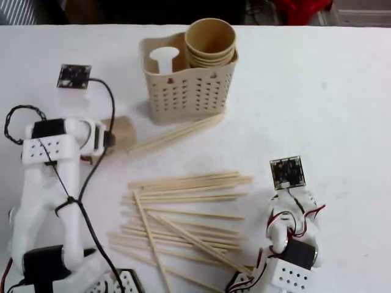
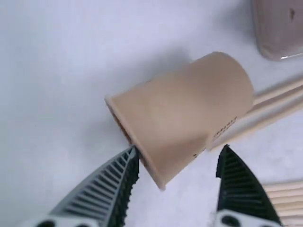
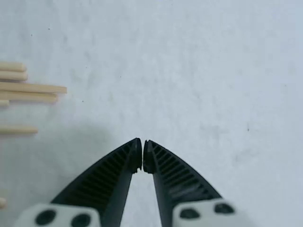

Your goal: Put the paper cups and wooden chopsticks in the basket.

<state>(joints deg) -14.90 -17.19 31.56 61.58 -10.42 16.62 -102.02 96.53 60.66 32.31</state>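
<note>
A tan paper cup lies on its side left of the basket. My left gripper is open, its fingers on either side of the cup at its rim end; one fingertip touches the rim. A stack of paper cups stands in the basket's right compartment. Several wooden chopsticks lie scattered mid-table, and a few more lie in front of the basket. My right gripper is shut on nothing above bare table, right of the chopstick ends.
The basket's left compartment holds a white object. The left arm lies along the table's left side, and the right arm sits at the front right. Bare white table spreads right of the basket.
</note>
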